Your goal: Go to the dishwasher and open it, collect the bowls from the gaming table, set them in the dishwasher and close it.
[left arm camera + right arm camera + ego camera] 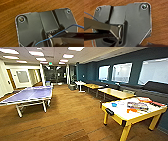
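The robot stood in an open lounge on a wood floor (75,119), and the step in hand looked like the drive toward the gaming table (132,112), the white-topped worktop with yellow edge and legs at the near right. On it lay a blue bowl (114,104) toward its left end, with an orange item (131,110) and some flat printed things nearer the middle; whether the orange item was a bowl could not be told. A table-tennis table (30,94) stood to the left, well apart, with plain wood tables (116,93) farther back along the right wall. To do this well, the base would best swing right and square up to the worktop's long near side, stopping close enough to reach without clipping the yellow corner leg. Whether either hand was released or clenched could not be told. No dishwasher was to be seen.
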Controlling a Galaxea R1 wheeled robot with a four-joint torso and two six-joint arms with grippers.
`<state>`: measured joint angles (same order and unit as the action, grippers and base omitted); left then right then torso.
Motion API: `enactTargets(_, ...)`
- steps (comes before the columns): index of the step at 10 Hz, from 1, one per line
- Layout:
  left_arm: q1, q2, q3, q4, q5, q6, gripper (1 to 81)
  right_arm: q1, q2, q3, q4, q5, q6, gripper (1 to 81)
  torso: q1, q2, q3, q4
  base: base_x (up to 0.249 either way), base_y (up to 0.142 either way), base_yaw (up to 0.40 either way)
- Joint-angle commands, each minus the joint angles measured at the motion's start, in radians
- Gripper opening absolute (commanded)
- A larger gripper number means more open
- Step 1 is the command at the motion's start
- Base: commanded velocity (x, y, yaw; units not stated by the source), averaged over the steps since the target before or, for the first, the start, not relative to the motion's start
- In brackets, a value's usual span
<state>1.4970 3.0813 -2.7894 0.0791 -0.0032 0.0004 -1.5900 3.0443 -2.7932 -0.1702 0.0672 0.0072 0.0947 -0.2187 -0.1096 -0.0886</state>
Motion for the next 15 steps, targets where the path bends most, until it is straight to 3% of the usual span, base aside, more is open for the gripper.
enactTargets(1, -0.054, -0.001, -0.003, 0.004, 0.049, 0.006, 81.1, 0.046, 0.001, -0.005, -0.003, -0.05, -0.003, 81.1, 0.0, 0.0, 0.0, 0.0, 0.0, 0.0, -0.4)
enactTargets(15, -0.054, 0.001, -0.003, -0.002, 0.049, 0.006, 81.1, 0.046, 0.001, -0.006, -0.003, -0.05, -0.003, 81.1, 0.0, 0.0, 0.0, 0.0, 0.0, 0.0, -0.386)
